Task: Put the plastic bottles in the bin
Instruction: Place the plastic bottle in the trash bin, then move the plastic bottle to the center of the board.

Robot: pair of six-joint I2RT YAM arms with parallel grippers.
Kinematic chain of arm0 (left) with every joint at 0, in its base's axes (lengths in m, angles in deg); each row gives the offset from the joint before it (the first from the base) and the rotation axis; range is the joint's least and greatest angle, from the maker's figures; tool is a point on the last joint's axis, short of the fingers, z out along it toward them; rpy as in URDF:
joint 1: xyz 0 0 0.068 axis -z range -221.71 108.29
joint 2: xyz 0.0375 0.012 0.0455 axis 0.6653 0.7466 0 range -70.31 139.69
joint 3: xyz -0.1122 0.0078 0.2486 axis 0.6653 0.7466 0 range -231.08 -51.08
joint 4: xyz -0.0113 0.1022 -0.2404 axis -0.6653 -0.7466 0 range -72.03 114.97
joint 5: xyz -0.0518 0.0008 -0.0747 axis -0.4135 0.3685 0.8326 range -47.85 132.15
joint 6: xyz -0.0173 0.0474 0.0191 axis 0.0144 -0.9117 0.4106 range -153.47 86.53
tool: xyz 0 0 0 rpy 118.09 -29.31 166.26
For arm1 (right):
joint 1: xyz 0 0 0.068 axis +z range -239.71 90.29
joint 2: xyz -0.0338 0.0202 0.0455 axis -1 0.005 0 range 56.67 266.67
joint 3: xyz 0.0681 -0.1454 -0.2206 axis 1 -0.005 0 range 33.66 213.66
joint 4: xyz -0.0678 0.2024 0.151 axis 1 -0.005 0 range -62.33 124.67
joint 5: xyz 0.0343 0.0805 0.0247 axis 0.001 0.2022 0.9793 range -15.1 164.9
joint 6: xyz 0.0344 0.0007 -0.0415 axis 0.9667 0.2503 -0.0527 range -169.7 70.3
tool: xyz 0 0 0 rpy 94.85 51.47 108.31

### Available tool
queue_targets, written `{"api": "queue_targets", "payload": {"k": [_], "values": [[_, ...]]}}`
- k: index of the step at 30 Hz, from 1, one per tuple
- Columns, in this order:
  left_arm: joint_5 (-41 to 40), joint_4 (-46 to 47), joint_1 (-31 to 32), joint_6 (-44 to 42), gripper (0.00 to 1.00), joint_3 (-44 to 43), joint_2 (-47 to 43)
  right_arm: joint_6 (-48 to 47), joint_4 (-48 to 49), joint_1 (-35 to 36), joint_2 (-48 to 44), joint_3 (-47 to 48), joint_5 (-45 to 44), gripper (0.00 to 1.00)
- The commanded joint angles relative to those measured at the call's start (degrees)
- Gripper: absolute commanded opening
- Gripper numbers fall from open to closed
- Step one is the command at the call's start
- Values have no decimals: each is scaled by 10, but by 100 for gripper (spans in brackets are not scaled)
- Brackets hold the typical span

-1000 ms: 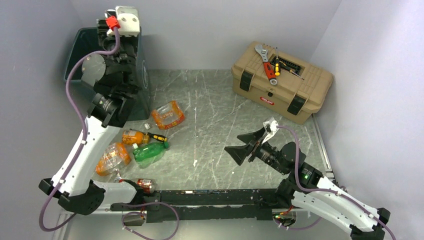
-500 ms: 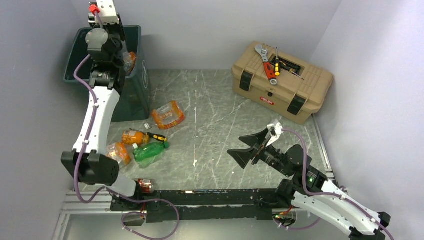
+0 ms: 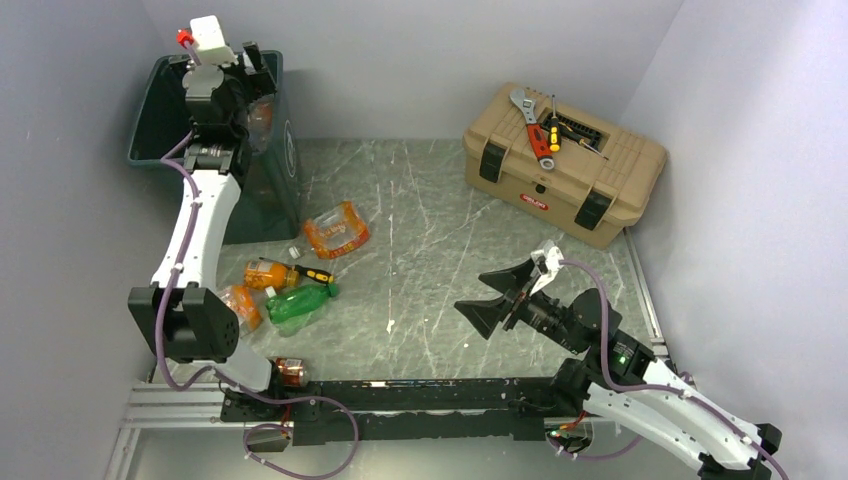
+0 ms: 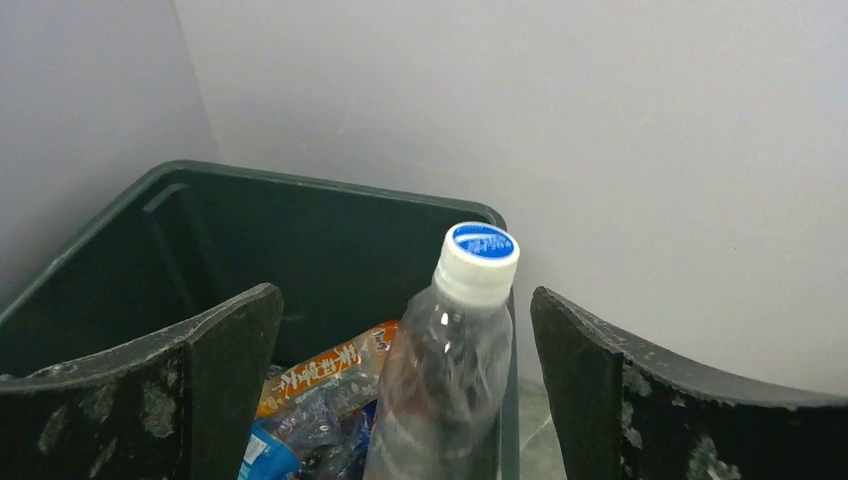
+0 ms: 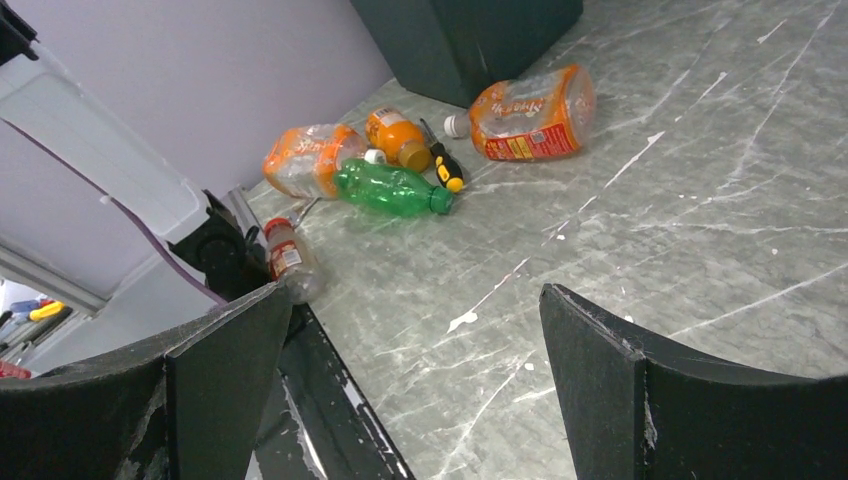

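Far left, back corner: bin (image 3: 150, 125), w/ my L claw (image 4: 405, 300) up over its opening. Jaws wide. A clear btl (image 4: 440, 370) stands upright btwn them, white cap w/ blue top, w/ a gap on both sides and neither finger touching it. It sits over the bin's inside, by the right-hand rim. An orange-label btl (image 4: 320, 372) lies in the bin below it.

On the table in front of the bin, 5 btls lie on their sides. A crushed orange btl (image 5: 310, 158), juice btl (image 5: 397, 137) and green btl (image 5: 390, 187) are close together. A black/yellow screwdriver (image 5: 445, 165) is just beside the green one's cap. A wide flat btl (image 5: 533, 112) lies to their right, nearer the bin. A small red-label btl (image 5: 290, 258) is by my L arm's base.

Mid-right: R claw (image 5: 412, 300) above the table, jaws wide, nothing btwn them, facing that btl group.

Far right: tan toolbox (image 3: 560, 165), w/ a wrench (image 3: 522, 108) and other hand tools on the lid.
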Motion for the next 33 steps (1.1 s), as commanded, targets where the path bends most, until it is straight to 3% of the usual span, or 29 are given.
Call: {"api": "queue_targets", "payload": {"k": [1,10,21,27,33], "values": [[-6,35,5,19,100,-20,-68,-12,18,1,10,25,10,100],[-45,-60,53,-18,99,-65,-90,-8,22,1,25,30,-3,100],[-62,-113,83,36,94,50,-181,-1,32,1,45,28,-6,100],[-92,-185,234,-11,92,89,-233,14,71,1,75,11,-1,99],[-102,-346,384,-65,92,82,-215,19,81,1,88,2,-1,99]]}}
